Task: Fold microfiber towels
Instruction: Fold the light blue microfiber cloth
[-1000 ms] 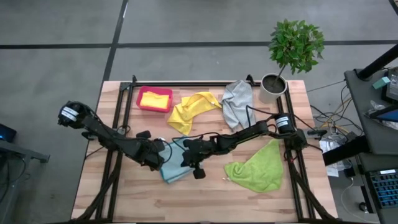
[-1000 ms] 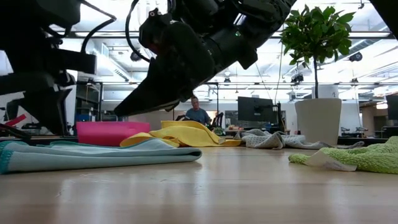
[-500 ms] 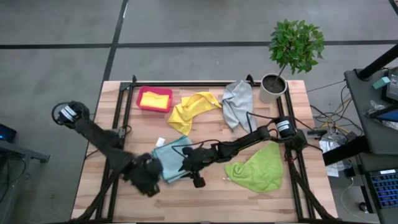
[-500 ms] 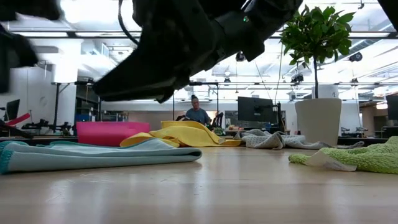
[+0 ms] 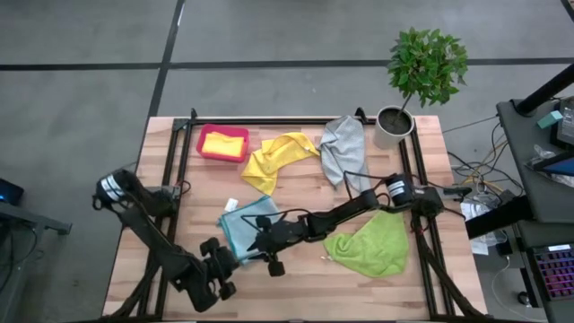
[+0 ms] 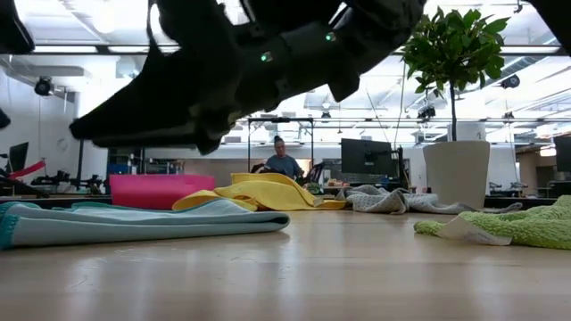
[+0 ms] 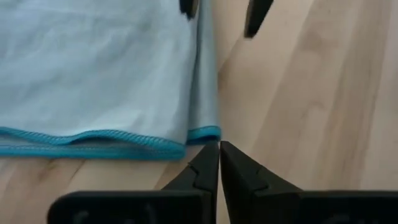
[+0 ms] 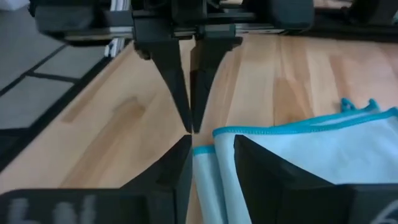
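A light blue towel (image 5: 247, 222) lies folded flat on the table's near left part, its teal-hemmed corner (image 7: 204, 133) toward the near edge. My right gripper (image 8: 212, 142) hovers open over that corner, one finger on each side of the hem, clear of the cloth in the low view (image 6: 85, 134). My left gripper (image 7: 219, 149) is shut, with its tips just off the same corner and pointing at it from the near side. A yellow towel (image 5: 278, 157), a grey towel (image 5: 343, 148) and a lime green towel (image 5: 368, 240) lie loose on the table.
A pink-red bin (image 5: 202, 135) holding a yellow cloth (image 5: 222, 144) stands at the far left. A potted plant (image 5: 393, 126) stands at the far right. Bare wood shows along the near edge (image 5: 296, 292). A person sits far behind the table (image 6: 284, 165).
My left gripper has swung off the blue towel toward the table's near edge and turned back to face the towel's corner. My right gripper has slid a little toward the table's left and near edge over the towel. The towel has stayed flat.
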Controlling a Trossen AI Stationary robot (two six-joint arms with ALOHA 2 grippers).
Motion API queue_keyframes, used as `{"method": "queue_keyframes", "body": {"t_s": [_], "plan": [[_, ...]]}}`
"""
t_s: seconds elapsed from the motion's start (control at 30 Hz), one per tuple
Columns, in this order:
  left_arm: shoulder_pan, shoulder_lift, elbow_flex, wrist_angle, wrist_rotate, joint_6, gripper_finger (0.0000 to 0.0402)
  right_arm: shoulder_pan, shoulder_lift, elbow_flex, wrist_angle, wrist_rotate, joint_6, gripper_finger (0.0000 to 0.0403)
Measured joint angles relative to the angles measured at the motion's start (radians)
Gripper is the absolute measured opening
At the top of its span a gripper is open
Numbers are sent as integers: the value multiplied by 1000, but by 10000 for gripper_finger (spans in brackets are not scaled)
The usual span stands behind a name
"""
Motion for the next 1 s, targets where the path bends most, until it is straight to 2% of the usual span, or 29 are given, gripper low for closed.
{"method": "queue_keyframes", "body": {"t_s": [0.23, 0.37, 0.6, 1.0], "plan": [[9, 63, 6, 88, -137, 0, 0, -5, 7, 28, -56, 3, -17, 114], [24, 95, 4, 108, -134, 1, 0, -5, 19, 28, -45, 26, -20, 125], [26, 94, 5, 97, 39, 1, 0, -11, 84, 57, -15, 26, -15, 134], [26, 88, 6, 68, 72, 2, 0, -9, 172, 160, -49, 14, -28, 120]]}}
